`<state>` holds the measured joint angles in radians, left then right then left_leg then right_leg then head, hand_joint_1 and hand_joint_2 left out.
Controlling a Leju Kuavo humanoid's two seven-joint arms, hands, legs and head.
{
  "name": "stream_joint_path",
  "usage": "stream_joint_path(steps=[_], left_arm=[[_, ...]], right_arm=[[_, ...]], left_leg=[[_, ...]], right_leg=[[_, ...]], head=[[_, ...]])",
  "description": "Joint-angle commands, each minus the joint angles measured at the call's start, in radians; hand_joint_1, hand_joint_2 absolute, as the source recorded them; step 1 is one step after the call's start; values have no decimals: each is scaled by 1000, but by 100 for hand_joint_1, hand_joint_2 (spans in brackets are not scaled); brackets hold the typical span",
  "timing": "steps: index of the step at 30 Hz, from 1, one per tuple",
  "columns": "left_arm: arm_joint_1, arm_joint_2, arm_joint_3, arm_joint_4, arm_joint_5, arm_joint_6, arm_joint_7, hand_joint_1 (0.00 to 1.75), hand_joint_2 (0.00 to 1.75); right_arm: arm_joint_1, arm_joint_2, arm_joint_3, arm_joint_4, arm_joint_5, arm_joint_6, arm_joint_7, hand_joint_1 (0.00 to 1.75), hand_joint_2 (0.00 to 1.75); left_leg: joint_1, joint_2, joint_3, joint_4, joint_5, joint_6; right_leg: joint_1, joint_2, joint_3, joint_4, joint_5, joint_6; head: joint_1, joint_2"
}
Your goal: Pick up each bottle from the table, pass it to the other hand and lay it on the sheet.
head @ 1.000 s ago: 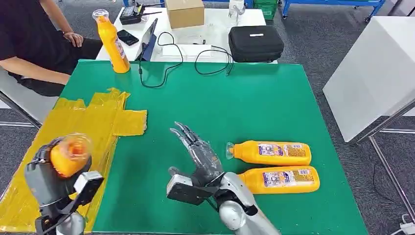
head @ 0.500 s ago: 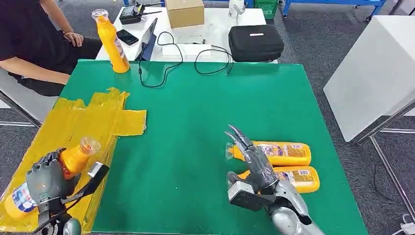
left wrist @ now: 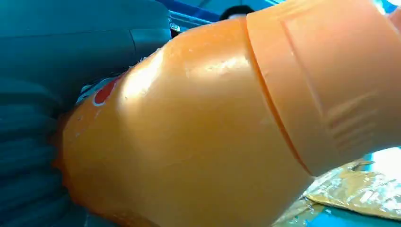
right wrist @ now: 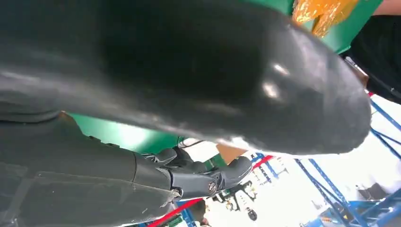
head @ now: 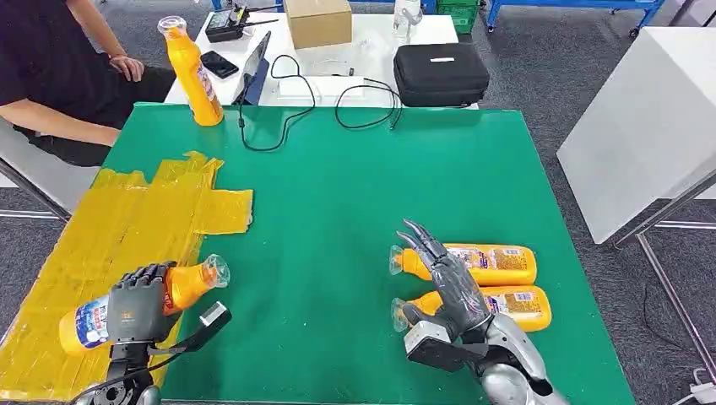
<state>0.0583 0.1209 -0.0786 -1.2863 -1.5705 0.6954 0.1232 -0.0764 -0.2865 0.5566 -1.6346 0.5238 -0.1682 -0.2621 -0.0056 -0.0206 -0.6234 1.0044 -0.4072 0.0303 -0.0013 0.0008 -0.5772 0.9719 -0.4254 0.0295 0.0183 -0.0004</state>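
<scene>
Left hand [head: 135, 305] clamped round a bottle [head: 127, 305], held near-flat low over the yellow sheet [head: 127, 211]; cap juts over the green table [head: 355, 186]. Contact with the sheet unclear. Right hand [head: 447, 283], fingers apart, above two lying bottles [head: 485, 287]. Risk: released askew, the round bottle rolls off the sheet.

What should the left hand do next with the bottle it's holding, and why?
Probably lower and release it. The left hand grips the bottle lying nearly flat over the yellow sheet, while the right hand is open above the two bottles on the table.
</scene>
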Motion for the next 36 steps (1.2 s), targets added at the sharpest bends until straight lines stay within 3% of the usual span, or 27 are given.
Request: stream_joint_path(steps=[1, 36], left_arm=[[-31, 29, -46, 64, 0, 3, 5, 175, 175], [-31, 29, -46, 64, 0, 3, 5, 175, 175]], right_arm=[[-12, -9, -1, 4, 0, 8, -2, 0, 0], [-12, -9, -1, 4, 0, 8, -2, 0, 0]], left_leg=[[0, 1, 3, 0, -1, -2], [0, 1, 5, 0, -2, -2]], right_leg=[[0, 0, 3, 0, -1, 0], [0, 0, 5, 0, -2, 0]], head=[[0, 0], [0, 0]])
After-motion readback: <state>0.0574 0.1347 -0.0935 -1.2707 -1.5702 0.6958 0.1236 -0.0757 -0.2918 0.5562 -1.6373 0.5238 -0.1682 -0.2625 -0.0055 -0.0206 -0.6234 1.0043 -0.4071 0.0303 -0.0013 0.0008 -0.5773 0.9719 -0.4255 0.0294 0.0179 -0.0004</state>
